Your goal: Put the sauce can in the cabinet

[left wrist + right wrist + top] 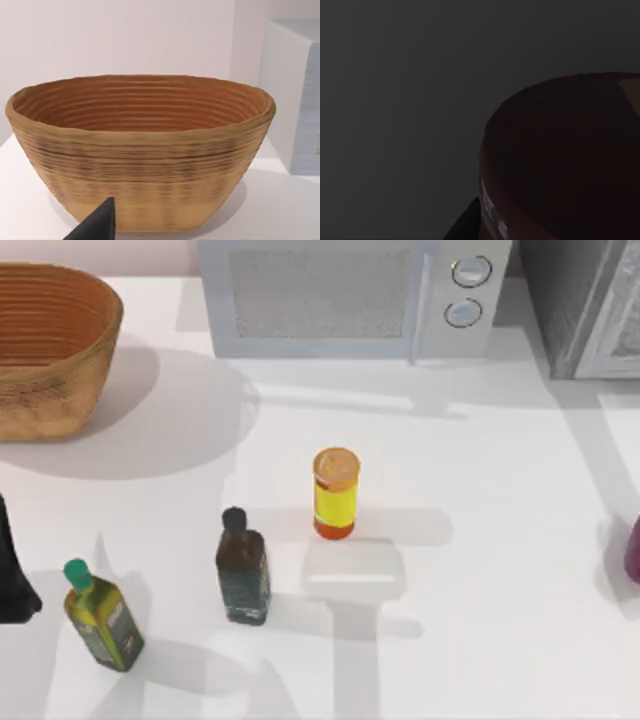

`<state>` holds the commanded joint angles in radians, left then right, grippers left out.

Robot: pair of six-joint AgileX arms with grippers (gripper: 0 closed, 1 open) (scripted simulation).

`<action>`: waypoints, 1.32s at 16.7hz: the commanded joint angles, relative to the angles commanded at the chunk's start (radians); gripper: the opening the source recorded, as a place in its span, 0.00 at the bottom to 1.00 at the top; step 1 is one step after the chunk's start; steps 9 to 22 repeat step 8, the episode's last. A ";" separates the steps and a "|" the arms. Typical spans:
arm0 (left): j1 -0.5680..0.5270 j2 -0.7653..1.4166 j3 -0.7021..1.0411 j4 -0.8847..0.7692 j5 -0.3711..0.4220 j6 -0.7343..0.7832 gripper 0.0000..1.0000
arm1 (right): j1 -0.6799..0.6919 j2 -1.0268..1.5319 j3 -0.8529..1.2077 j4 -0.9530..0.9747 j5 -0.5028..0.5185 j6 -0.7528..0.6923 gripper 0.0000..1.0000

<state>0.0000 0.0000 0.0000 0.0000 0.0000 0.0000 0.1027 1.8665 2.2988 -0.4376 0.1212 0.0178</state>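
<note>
Matte black left arm point(14, 575); black wedge-shaped fingers point(97, 225)

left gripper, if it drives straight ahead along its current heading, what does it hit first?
Most likely the wicker basket: in the left wrist view its wall stands squarely ahead of the left gripper's fingertip, with bare table between. How wide that gap is, I can't judge.

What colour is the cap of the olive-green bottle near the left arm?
Green; the top view shows the cap of the bottle best.
</note>
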 joint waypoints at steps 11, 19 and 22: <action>0.000 0.000 0.000 0.000 0.000 0.000 1.00 | 0.000 0.000 0.000 0.000 0.000 0.000 1.00; 0.000 0.000 0.000 0.000 0.000 0.000 1.00 | 0.000 0.000 0.000 0.000 0.000 0.000 1.00; 0.000 0.000 0.000 0.000 0.000 0.000 1.00 | 0.000 0.000 0.000 0.000 0.000 0.000 1.00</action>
